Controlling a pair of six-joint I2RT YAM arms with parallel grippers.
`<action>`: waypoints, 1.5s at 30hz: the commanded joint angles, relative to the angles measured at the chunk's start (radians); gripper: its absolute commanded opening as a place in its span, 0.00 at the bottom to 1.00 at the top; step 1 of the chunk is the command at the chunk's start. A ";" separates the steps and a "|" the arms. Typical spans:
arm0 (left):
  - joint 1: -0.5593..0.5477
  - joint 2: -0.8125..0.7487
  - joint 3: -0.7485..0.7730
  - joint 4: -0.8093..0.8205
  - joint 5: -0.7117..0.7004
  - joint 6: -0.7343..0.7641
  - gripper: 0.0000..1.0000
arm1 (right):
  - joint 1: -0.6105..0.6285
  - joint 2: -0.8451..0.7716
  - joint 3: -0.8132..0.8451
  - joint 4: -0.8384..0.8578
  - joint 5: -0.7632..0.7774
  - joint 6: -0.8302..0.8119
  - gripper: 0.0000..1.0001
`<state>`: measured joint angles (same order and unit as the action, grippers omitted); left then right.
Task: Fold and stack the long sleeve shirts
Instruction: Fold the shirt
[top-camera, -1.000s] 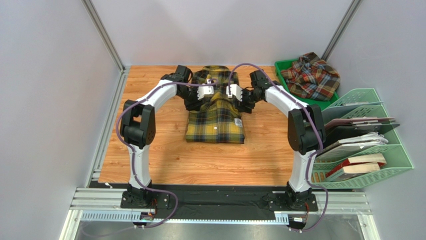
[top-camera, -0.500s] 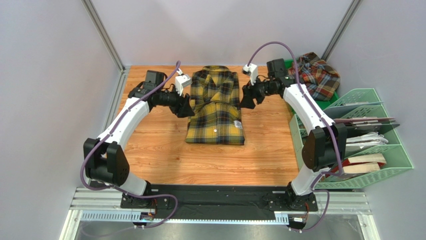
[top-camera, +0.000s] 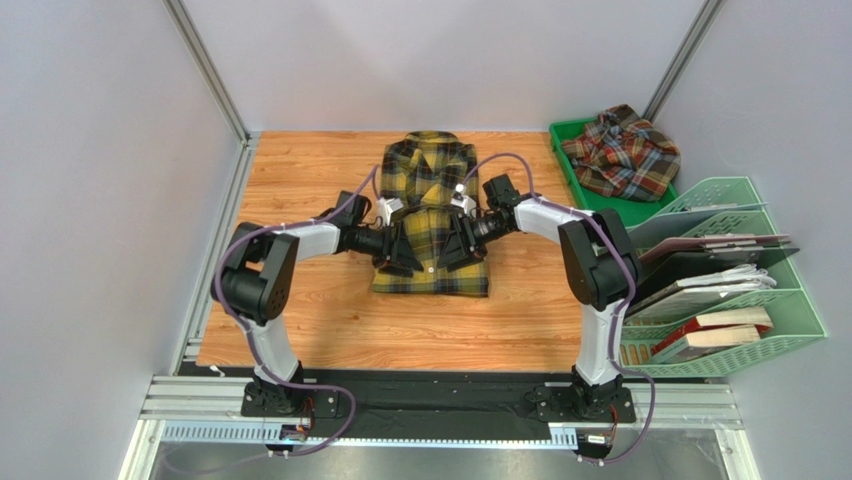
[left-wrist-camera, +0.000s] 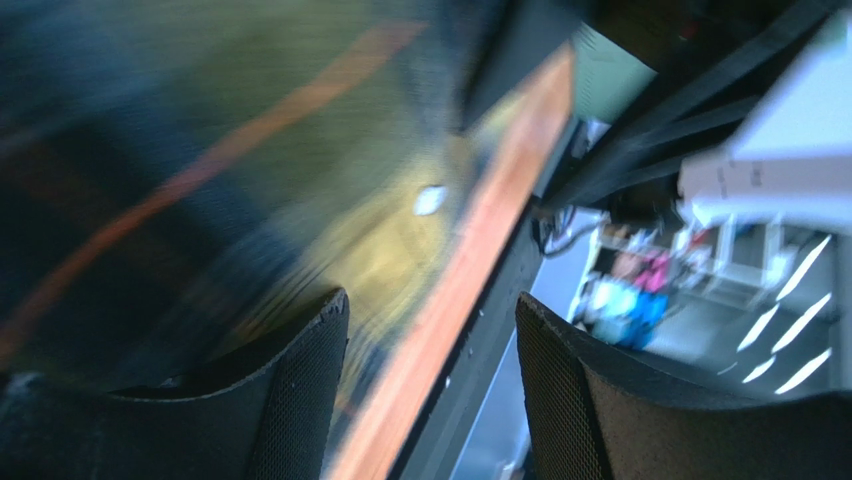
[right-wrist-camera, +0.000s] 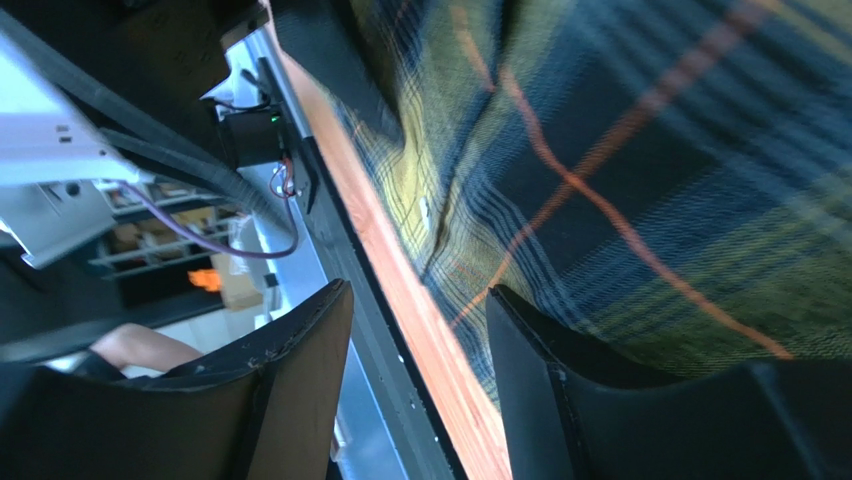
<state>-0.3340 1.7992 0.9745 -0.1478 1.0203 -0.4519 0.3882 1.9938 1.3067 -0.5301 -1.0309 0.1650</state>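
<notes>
The yellow and black check shirt (top-camera: 430, 205) lies folded, collar to the far side, in the middle of the wooden table (top-camera: 300, 300). My left gripper (top-camera: 402, 255) is low over its near left part, jaws open and empty. My right gripper (top-camera: 452, 250) is low over its near right part, jaws open and empty. Both wrist views show the plaid cloth close up, in the left wrist view (left-wrist-camera: 200, 150) and the right wrist view (right-wrist-camera: 620, 150). The rust-red and teal-grey check shirt (top-camera: 622, 152) lies crumpled in the green tray (top-camera: 565, 140) at the far right.
A mint-green file rack (top-camera: 735, 280) with books and folders stands along the right side. Grey walls close the table on the left, the far side and the right. A black rail (top-camera: 440, 385) runs along the near edge at the arm bases.
Both grippers have come in from the shirt's two sides near the collar to low over its near half, close together. The yellow shirt's shape looks the same.
</notes>
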 joint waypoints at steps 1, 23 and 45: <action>0.085 0.124 -0.081 0.085 -0.117 -0.163 0.67 | -0.014 0.101 -0.037 0.114 0.034 0.140 0.61; 0.101 0.057 0.228 -0.140 -0.143 0.088 0.53 | -0.075 0.064 0.159 0.071 0.052 0.044 0.45; 0.038 -0.181 -0.009 0.054 0.009 -0.032 0.65 | -0.059 -0.202 -0.050 0.105 -0.029 0.109 0.52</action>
<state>-0.2173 1.7763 1.1107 -0.2668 0.9539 -0.3870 0.2436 1.9781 1.3735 -0.5484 -0.9760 0.1596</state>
